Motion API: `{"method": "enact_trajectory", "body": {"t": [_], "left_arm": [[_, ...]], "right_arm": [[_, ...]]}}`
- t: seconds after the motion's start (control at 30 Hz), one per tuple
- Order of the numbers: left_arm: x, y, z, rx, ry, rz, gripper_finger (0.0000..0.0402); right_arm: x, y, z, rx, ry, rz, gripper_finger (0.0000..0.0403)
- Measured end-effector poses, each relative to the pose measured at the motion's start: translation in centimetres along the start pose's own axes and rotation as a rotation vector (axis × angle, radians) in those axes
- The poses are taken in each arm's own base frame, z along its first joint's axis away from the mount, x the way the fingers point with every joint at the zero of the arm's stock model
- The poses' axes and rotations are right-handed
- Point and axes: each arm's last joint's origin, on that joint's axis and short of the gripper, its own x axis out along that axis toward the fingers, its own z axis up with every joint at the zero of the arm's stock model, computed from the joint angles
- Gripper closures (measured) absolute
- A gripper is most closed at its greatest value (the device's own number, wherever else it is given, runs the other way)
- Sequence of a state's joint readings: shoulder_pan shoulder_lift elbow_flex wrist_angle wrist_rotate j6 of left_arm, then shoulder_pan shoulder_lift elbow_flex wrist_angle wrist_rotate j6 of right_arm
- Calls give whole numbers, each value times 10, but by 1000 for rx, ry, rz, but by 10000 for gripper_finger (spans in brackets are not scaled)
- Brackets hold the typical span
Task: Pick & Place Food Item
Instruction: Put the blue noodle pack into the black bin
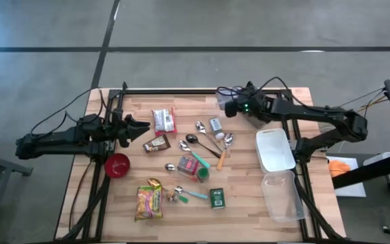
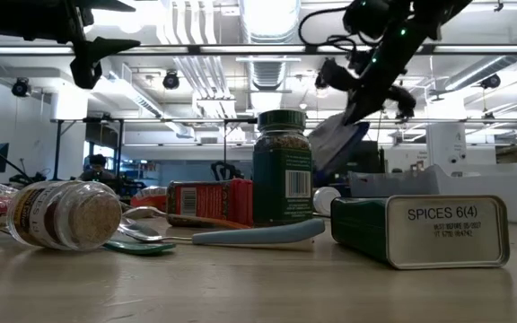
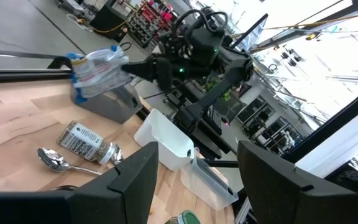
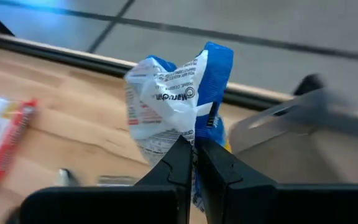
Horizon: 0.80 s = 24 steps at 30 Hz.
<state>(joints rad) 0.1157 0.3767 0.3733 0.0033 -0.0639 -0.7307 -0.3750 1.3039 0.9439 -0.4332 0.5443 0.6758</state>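
A blue and white food packet (image 4: pixel 173 93) is in the air over the table's far edge, right of the middle, with my right gripper (image 4: pixel 195 155) shut on it. The high view shows the packet (image 1: pixel 223 97) at the gripper (image 1: pixel 231 106). The left wrist view also shows the packet (image 3: pixel 98 71). In the low view the packet (image 2: pixel 335 144) hangs below the dark arm. My left gripper (image 1: pixel 144 127) waits open and level above the table's left side, near the red bowl (image 1: pixel 117 165), with nothing between its fingers (image 3: pixel 135 180). My right gripper pinches the packet's crumpled lower edge (image 4: pixel 191 134) between its two fingers. The fingers slant down from the table's right side. The packet is lifted clear of the table and bunches up just past the fingertips.
On the wood lie a red and white packet (image 1: pixel 163 120), a brown packet (image 1: pixel 157 143), a yellow packet (image 1: pixel 149 200), several spoons (image 1: pixel 208 139), spice jars (image 1: pixel 216 125) and a green tin (image 1: pixel 217 197). A white container (image 1: pixel 274 149) and a clear one (image 1: pixel 283 196) stand at the right edge.
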Motion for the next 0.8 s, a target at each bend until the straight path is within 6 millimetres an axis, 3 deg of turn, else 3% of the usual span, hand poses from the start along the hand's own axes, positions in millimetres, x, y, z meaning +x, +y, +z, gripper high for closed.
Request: {"method": "enact_trajectory", "body": {"t": [0.33,0.6,0.8], "left_arm": [[0,1,0,-3,-15,17,181],[0,1,0,-3,-17,19,181],[0,1,0,-3,-14,22,181]], "right_arm": [[-34,-3,35,-473,57,-106,392],[-44,-16,56,-614,115,-221,392],[-42,-30,61,-716,178,-298,392]]}}
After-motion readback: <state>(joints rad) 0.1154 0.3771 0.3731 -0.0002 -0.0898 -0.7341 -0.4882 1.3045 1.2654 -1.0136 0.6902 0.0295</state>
